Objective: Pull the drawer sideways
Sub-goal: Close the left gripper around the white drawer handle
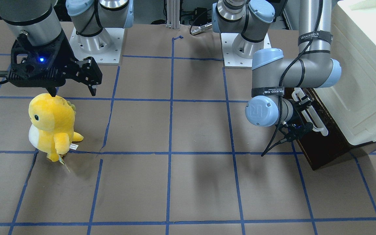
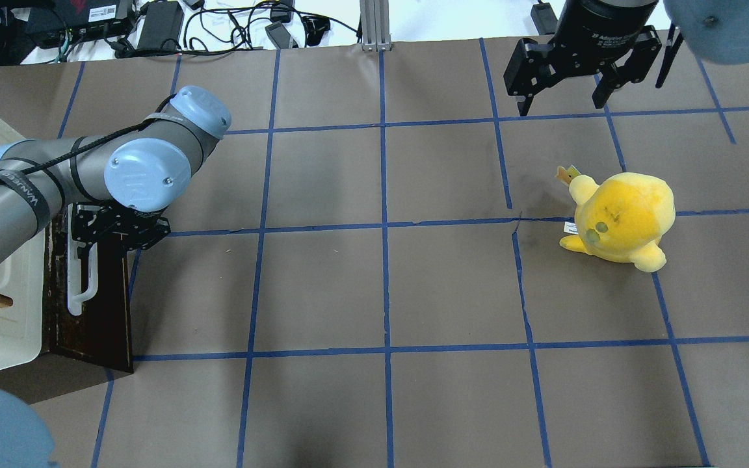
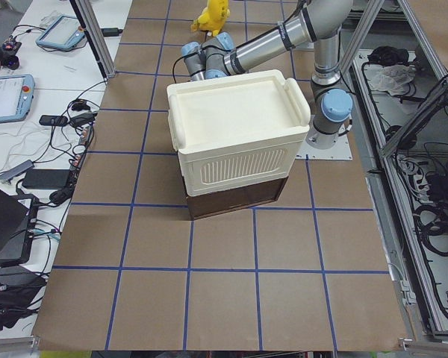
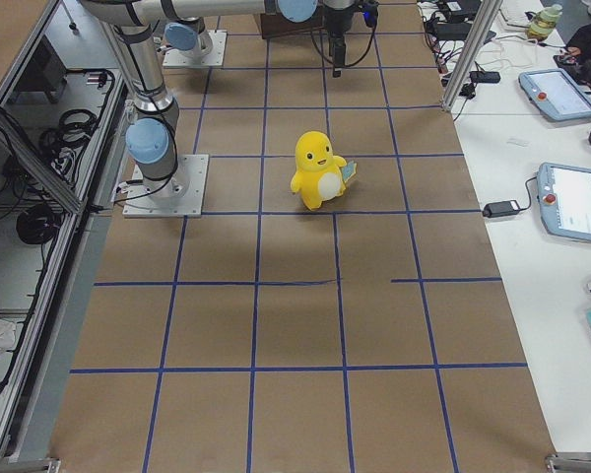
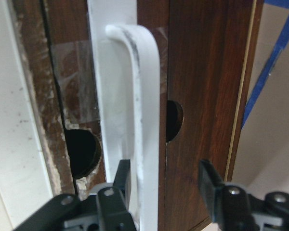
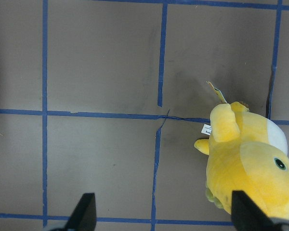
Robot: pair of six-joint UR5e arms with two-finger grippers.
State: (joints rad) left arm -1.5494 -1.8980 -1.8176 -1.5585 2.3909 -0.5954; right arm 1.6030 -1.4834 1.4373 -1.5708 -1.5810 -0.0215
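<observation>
The brown-papered table [image 2: 322, 286], taped into blue squares, carries the cream-white cabinet [image 1: 364, 65] at the end on the robot's left. That puts the job within that arm's reach alone. The drawer [image 1: 325, 150] sits in the cabinet with its dark brown front turned toward the middle of the table. None of its pale sides show, so it looks shut or nearly so, and the pull seems not yet made. The left arm [image 2: 4, 201] is folded in low beside it, wrist bent so the tool faces the front squarely; a sideways draw toward the table's centre would need that pose. Well apart, on the robot's right, stands a yellow plush dinosaur [image 2: 621, 218], which has no part in this task. The long white bar handle [image 5: 144, 96] runs along the drawer front. The left gripper [image 5: 164, 168] straddles it with its jaws apart. One finger [image 5: 121, 175] is just beside or touching the bar, and the other finger [image 5: 209, 180] stands clear over the wood, so closing looks like the step in hand. The right gripper [image 2: 561, 104] hangs spread and empty above the table near the plush, seemingly parked out of the way.
</observation>
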